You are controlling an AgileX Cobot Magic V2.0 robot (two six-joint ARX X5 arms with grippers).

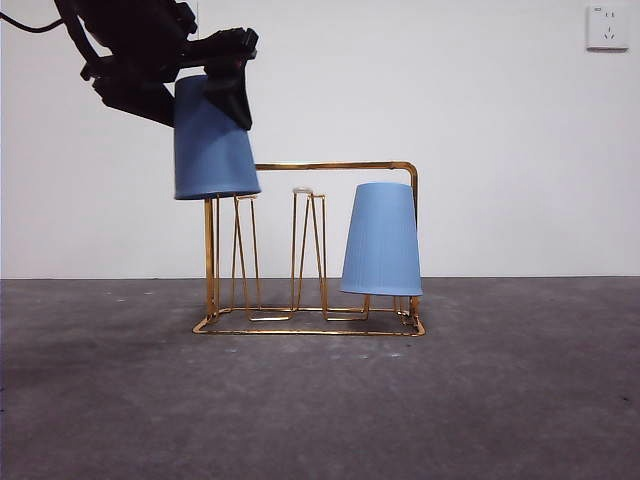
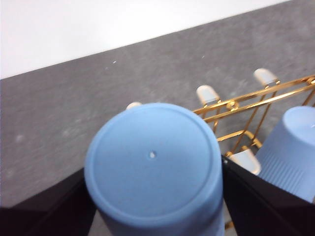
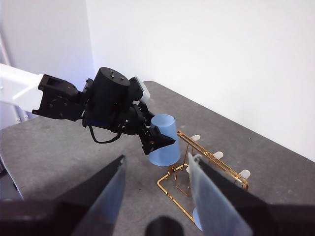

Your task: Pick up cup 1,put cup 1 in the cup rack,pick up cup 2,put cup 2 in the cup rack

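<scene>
Grey table (image 1: 520, 400); wall socket (image 1: 607, 26) front-view only

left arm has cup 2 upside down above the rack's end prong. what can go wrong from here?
1. The held cup hangs tilted in the left gripper, its rim just above the end prong; the rim may catch the prong tip rather than slide over it.
2. The cup rack is thin wire; a sideways push could shift it and disturb the seated cup.
</scene>
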